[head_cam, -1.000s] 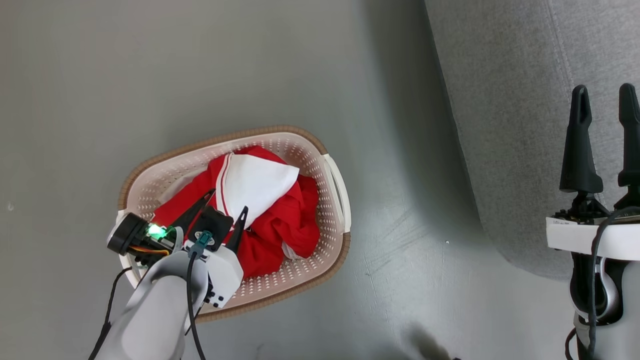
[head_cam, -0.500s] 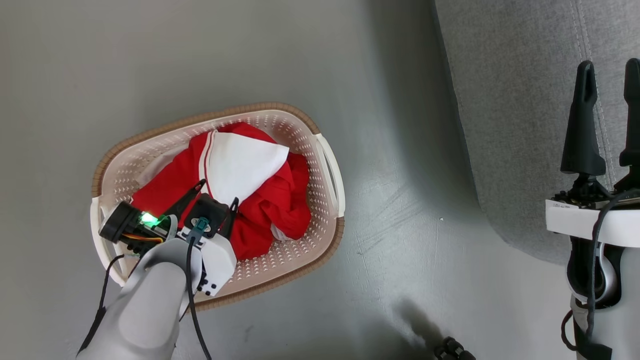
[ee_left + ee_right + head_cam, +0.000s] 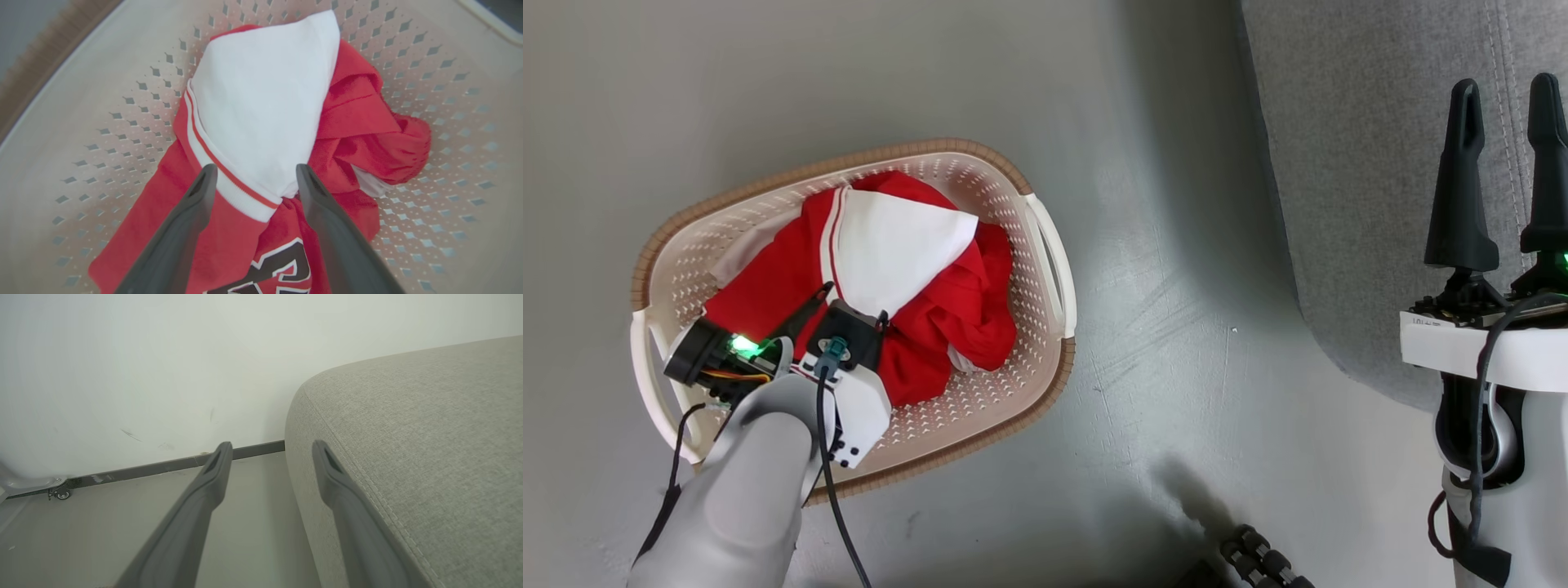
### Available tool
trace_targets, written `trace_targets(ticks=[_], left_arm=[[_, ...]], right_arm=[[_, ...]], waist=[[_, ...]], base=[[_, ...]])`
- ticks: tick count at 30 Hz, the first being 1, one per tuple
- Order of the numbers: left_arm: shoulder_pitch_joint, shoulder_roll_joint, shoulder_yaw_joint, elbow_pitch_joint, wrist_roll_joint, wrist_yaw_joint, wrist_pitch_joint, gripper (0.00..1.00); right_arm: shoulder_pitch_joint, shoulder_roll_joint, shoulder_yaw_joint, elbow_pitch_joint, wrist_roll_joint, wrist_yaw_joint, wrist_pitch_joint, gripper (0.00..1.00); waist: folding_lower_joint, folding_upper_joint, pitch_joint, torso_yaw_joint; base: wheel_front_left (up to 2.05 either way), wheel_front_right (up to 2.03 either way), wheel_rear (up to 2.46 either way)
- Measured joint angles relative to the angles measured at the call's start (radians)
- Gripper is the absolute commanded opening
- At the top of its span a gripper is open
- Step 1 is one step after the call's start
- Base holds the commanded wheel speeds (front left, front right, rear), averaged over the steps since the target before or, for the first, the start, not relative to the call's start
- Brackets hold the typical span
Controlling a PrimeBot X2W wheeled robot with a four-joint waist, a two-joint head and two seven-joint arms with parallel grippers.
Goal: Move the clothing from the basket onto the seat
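Left wrist view shows the left gripper (image 3: 256, 169) spread wide inside the basket (image 3: 102, 73), with its two fingers on both sides of a white corner of the clothing (image 3: 261, 102). It is not pinching the fabric. The red and white clothing lies crumpled in the basket, which stands on the grey floor (image 3: 849, 73). The right gripper (image 3: 1507, 83) is also spread and holds nothing, near the edge of the seat (image 3: 1356, 163), well apart from the basket.

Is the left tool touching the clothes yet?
Cannot tell. Left wrist view: the left tool, open, flanks a white fold of the clothing; neither contact nor gap is plain.
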Motion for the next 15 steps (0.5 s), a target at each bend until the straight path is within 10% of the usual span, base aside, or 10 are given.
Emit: trace_targets(ticks=[15], left_arm=[[-0.062, 0.007, 0.03, 0.092, 0.006, 0.066, 0.047, 1.0]], right_arm=[[-0.038, 0.0, 0.019, 0.012, 0.0, 0.0, -0.022, 1.0]], waist=[[0.0, 0.0, 0.044, -0.017]], base=[[0.0, 0.0, 0.0]])
